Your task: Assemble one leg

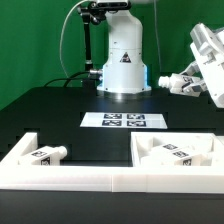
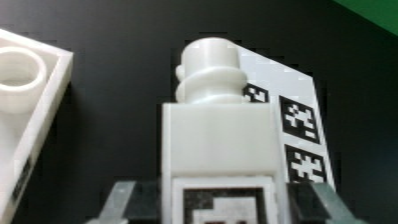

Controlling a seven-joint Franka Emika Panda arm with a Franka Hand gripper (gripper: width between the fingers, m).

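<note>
My gripper (image 2: 222,197) is shut on a leg (image 2: 217,130), a stubby white post with a rounded narrower tip and a tag on the side facing the wrist camera. A finger (image 2: 128,200) presses on each side of its thick end. In the exterior view the gripper (image 1: 196,72) hangs at the right edge, above the table, and the leg (image 1: 180,81) sticks out of it toward the exterior view's left. Another leg (image 1: 46,153) lies in the left compartment of the white tray (image 1: 110,178).
The marker board (image 1: 125,121) lies mid-table in front of the robot base (image 1: 124,60); it also shows behind the held leg in the wrist view (image 2: 299,118). More tagged legs lie in the tray's right compartment. A white part with a round hole (image 2: 25,95) is below the gripper.
</note>
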